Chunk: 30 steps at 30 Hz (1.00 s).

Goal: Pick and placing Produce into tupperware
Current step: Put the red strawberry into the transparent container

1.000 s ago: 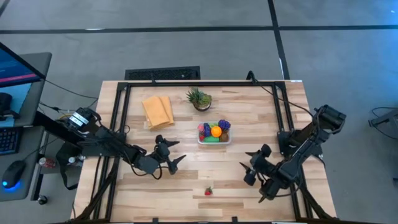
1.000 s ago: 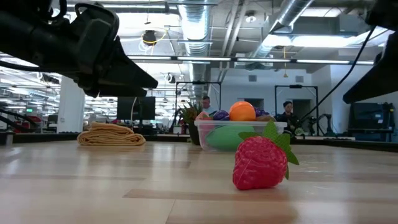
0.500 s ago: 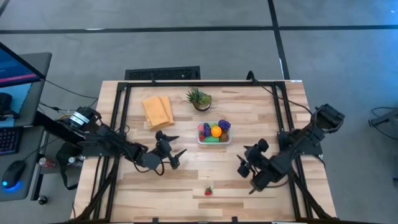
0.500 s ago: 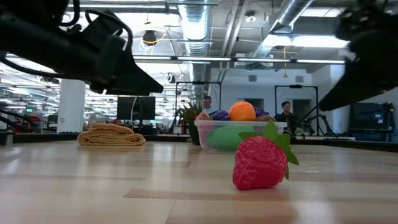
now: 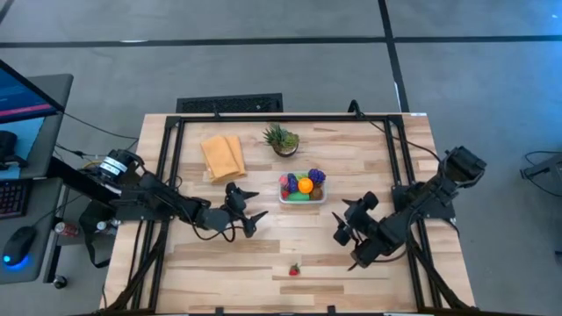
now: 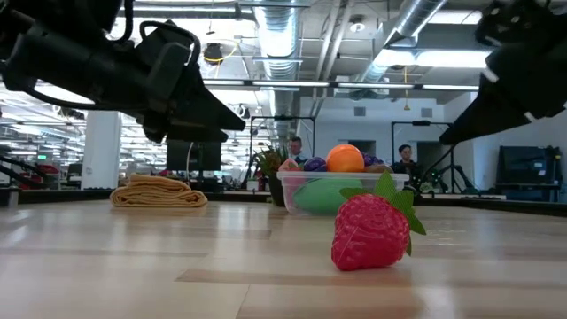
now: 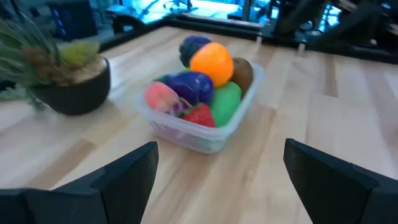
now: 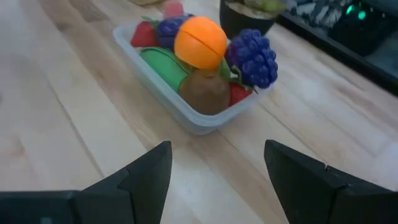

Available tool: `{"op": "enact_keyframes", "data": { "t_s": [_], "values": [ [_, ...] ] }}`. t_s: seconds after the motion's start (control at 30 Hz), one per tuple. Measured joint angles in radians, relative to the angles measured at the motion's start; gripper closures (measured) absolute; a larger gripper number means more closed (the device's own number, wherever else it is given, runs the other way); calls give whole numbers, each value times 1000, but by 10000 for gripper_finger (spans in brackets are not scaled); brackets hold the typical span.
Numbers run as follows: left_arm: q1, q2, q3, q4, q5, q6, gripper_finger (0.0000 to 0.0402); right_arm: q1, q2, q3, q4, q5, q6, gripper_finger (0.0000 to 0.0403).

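The light wooden table [image 5: 369,162] carries a filled tupperware [image 5: 303,197] mid-table. Far side — potted plant [image 5: 282,140] and folded cloth [image 5: 222,156]. One strawberry [image 5: 295,269] lies near the front edge.

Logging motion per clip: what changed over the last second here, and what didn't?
Both arms moved inward toward the tupperware. The left gripper slid right and slightly up the high view; the right gripper slid left and up it. Both are open, holding nothing. The strawberry on the table, the filled tupperware, cloth and plant stayed put.

Two matte black jointed arms, each ending in a two-fingered claw with tapered, pointed fingers.
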Motion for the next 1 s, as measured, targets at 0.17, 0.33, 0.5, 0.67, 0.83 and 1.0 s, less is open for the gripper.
{"op": "enact_keyframes", "data": {
  "t_s": [0.17, 0.33, 0.5, 0.67, 0.83, 1.0],
  "values": [
    [14, 0, 0, 16, -11, 22, 65, 22, 0, 0, -22, 16, 1, 152],
    [56, 0, 0, 15, 191, 21, 65, 21, 0, 0, -36, 15, 1, 152],
    [93, 0, 0, -27, 257, -22, 65, 21, 0, 0, -45, 15, 2, 152],
    [128, 5, 0, -36, 521, -16, 65, 22, 0, 0, -51, 13, 3, 152],
    [94, 34, 35, -20, 671, 67, 65, 22, 0, 0, -53, 13, 3, 152],
    [39, 162, 155, -22, 709, 166, 65, 22, 0, 0, -58, 11, 3, 152]
  ]
}}
